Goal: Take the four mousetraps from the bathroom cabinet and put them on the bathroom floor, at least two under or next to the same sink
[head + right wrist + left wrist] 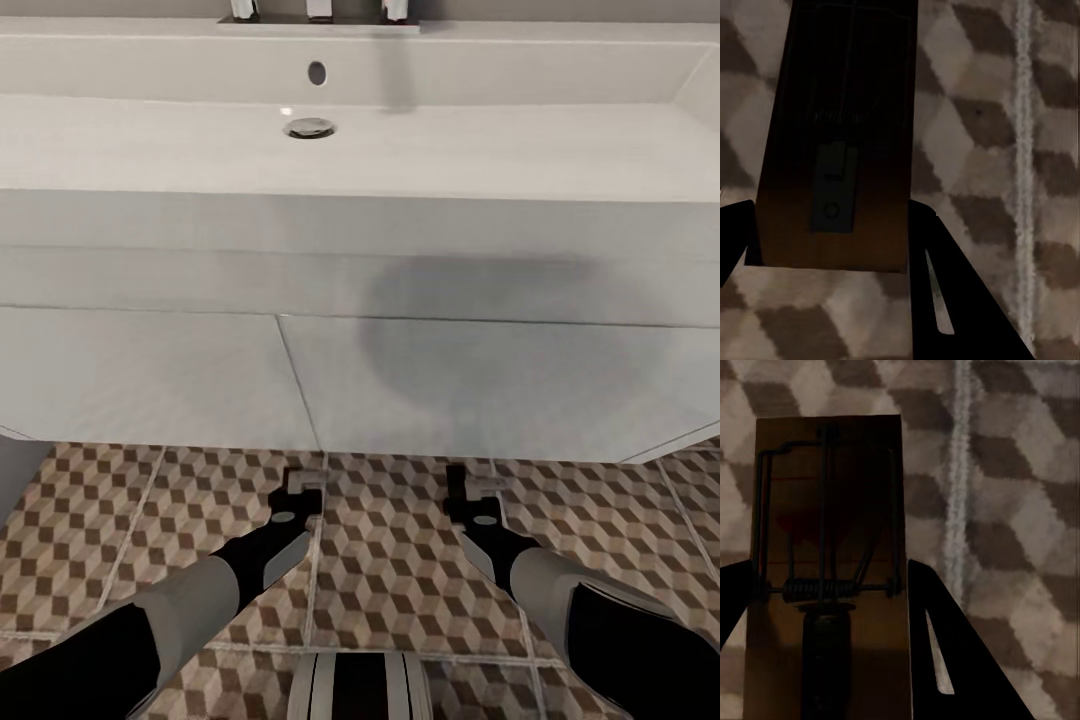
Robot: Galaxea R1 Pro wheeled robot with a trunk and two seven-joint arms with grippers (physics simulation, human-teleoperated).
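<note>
Each of my grippers is shut on a mousetrap, low over the bathroom floor [390, 570] in front of the bathroom sink [350, 150]. In the left wrist view, a dark-brown mousetrap [832, 510] with a grey wire spring fills the gap in my left gripper [829, 577], between its dark fingers [960, 660]. The right wrist view has a second mousetrap [840, 165] clamped by its end in my right gripper [832, 225]. From the head view, the left gripper [300, 487] and right gripper [467, 487] point at the foot of the white vanity front [450, 380]. The cabinet is in view.
The vanity front overhangs the tiles just ahead of both grippers. A drain [309, 127] and taps [320, 10] sit in the basin above. Open cube-patterned tiles spread to both sides of the arms, and my own base [360, 685] sits at the near edge.
</note>
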